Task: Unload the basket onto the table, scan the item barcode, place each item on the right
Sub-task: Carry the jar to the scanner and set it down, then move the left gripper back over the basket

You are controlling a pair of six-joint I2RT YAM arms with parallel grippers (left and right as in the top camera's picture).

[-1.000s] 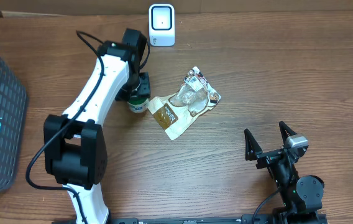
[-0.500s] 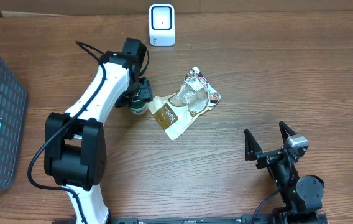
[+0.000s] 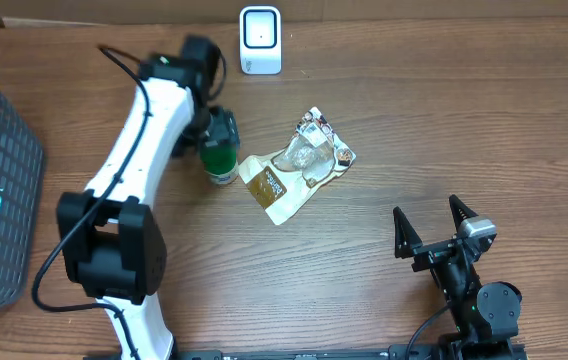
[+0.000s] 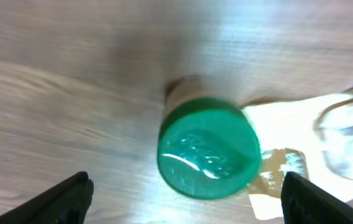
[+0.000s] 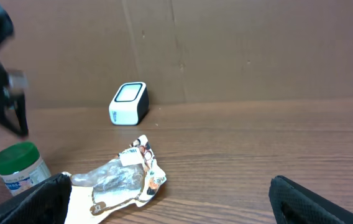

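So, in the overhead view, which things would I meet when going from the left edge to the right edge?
Grey mesh basket → green-lidded jar → clear snack pouch → right gripper. The white scanner stands in line with the pouch's left end, so it is left out.

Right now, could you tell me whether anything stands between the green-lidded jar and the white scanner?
My left gripper partly does, just above the jar. Past it, only bare wood of the table shows between the green-lidded jar and the white scanner. The snack pouch lies beside the jar, off that line.
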